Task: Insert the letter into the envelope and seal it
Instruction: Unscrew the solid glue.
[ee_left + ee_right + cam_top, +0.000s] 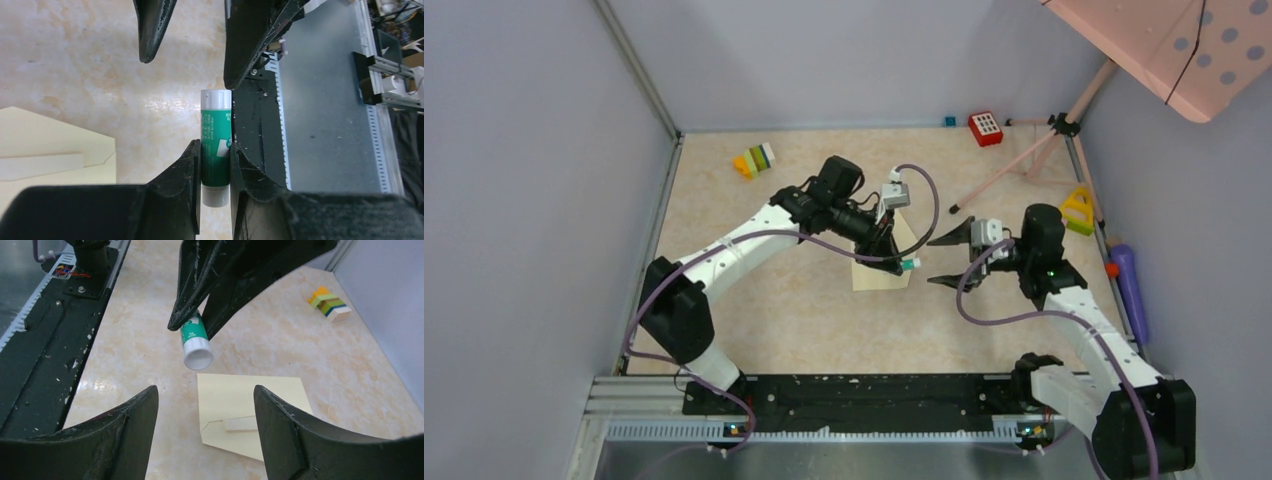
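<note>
Green glue stick (pixel 196 342) clamped in L gripper (pixel 215 150) above envelope (pixel 260 395), prob. for sealing flap; R gripper (pixel 205 390) fingers apart, empty.

There is one envelope (pixel 876 276). One green glue stick (pixel 910 264) is at the envelope's right edge. There are two grippers: the left gripper (pixel 900 260) over the envelope and the right gripper (pixel 931 262) just right of it. Beyond the envelope to the left is one stack of coloured blocks (pixel 755 160). Beyond it to the right are one blue cube (pixel 949 121), one red dotted tile (pixel 985 128) and one tripod (pixel 1044 145). Well right of it are one yellow triangle (pixel 1078 211) and one purple cylinder (pixel 1130 280).
</note>
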Tool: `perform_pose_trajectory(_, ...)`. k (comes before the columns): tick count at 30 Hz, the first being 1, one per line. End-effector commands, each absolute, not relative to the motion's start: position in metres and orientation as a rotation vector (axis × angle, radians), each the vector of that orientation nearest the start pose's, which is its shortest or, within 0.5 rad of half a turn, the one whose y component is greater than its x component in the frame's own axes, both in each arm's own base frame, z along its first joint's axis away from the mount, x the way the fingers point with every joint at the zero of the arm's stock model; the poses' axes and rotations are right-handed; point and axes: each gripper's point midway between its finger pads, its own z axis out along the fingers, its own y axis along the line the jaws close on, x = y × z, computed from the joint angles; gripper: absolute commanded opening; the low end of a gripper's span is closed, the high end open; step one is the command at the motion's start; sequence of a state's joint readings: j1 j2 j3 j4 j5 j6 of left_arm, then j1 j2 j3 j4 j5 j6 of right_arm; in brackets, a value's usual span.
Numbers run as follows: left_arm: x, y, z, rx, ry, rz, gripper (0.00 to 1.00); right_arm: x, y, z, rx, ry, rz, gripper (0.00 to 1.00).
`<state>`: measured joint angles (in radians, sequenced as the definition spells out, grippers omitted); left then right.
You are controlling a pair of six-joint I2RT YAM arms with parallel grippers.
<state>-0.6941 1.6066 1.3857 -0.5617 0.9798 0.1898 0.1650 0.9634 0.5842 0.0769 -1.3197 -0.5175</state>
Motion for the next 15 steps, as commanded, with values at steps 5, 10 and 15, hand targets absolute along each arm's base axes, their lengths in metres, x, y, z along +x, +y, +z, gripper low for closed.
perform_pose_trajectory(5,0.189,-0.358,0.224,1.432,1.812,-1.577,0.00,0.193,0.207,0.233,-1.466,0.841,0.888,0.64)
perform_pose_trajectory(10,0.190,-0.361,0.220,1.423,1.830,-1.619,0.00,0.188,0.213,0.234,-1.481,0.828,0.909,0.58)
perform_pose_trajectory(15,0.190,-0.362,0.219,1.423,1.834,-1.629,0.00,0.184,0.219,0.230,-1.498,0.820,0.924,0.54)
